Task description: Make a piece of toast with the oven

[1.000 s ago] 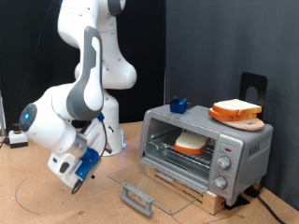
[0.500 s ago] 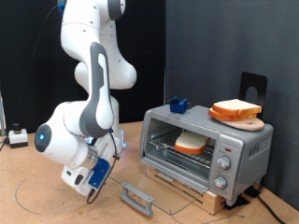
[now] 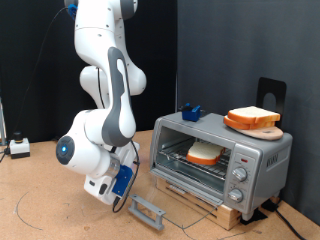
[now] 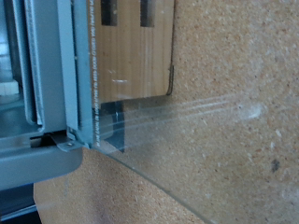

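Observation:
The silver oven (image 3: 258, 158) stands at the exterior view's right with its glass door (image 3: 168, 193) folded down flat and the grey bar handle (image 3: 148, 211) at the door's front edge. The piece of toast (image 3: 205, 153) lies on the wire rack inside. My gripper (image 3: 120, 196) hangs low over the table, just to the exterior view's left of the handle, with nothing seen in it. Its fingers do not show clearly. The wrist view shows the oven's grey frame (image 4: 51, 84) and the glass door (image 4: 163, 117) close up, with no fingers in sight.
Two more bread slices lie stacked on a round wooden board (image 3: 262, 128) on top of the oven, beside a small blue object (image 3: 191, 111). A black stand (image 3: 271, 92) is behind. The oven sits on a wooden base on a cork-topped table (image 3: 40, 215).
The arm has swung towards the exterior view's right and lowered, bringing the gripper from the open table to just beside the door handle. The oven, door and bread have not moved.

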Robot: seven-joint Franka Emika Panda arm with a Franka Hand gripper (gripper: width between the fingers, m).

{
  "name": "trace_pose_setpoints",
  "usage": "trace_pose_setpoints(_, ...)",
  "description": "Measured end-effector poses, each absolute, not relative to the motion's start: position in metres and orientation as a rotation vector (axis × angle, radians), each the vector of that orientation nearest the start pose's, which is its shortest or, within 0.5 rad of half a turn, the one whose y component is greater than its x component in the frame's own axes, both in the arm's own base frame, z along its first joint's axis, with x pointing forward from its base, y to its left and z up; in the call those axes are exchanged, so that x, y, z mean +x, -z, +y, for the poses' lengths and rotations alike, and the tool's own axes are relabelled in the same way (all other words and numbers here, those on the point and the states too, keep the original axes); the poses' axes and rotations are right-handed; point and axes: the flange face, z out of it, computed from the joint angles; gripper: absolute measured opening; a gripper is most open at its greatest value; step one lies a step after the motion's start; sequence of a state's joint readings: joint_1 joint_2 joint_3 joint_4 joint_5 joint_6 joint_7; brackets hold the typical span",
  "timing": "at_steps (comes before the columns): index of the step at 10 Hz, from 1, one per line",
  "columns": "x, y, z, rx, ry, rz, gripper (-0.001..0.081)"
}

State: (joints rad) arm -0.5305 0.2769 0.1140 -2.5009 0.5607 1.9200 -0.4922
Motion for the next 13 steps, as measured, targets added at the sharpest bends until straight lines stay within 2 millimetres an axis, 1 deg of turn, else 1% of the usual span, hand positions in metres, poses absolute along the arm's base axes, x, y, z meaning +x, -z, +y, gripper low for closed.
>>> trace_pose_setpoints(2,0.350,-0.168,-0.112,-2.204,-0.677,0.369,0.0810)
trace_pose_setpoints(5,0.343,-0.202,-0.117,-2.111,-0.681,0.291,0.0810)
trace_pose_setpoints(7,0.340,-0.223,-0.116,-2.104,-0.684,0.258,0.0810)
trace_pose_setpoints(9,0.331,-0.239,-0.110,-2.132,-0.692,0.221,0.0810)
trace_pose_setpoints(11,0.318,-0.248,-0.096,-2.169,-0.755,0.176,0.0810)
trace_pose_setpoints(13,0.311,-0.256,-0.088,-2.202,-0.748,0.166,0.0810)
